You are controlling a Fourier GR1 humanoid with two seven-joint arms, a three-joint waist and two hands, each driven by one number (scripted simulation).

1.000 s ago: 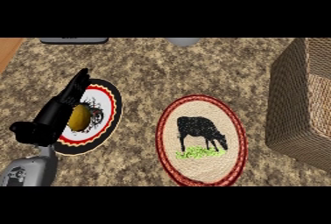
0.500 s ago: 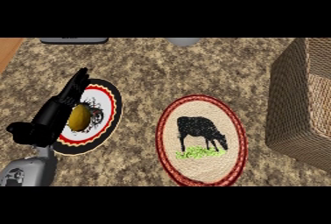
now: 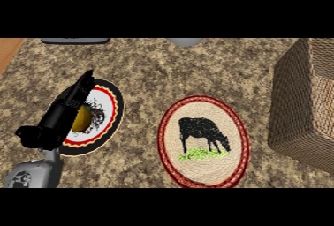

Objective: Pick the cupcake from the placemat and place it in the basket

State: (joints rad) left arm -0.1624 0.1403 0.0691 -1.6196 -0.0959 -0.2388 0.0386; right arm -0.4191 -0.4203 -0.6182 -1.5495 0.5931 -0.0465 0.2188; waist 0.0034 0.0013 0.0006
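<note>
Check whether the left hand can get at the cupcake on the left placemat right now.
Probably yes. The left hand hangs over the black-rimmed placemat with fingers straight, partly covering the cupcake, and nothing else lies between them.

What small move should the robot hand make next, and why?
Probably curl the left robot hand round the cupcake. Its fingers lie straight over the round placemat, with the cupcake peeking out at their right side, not yet gripped, and the basket waits at the far right.

No legible txt or labels anywhere
</note>
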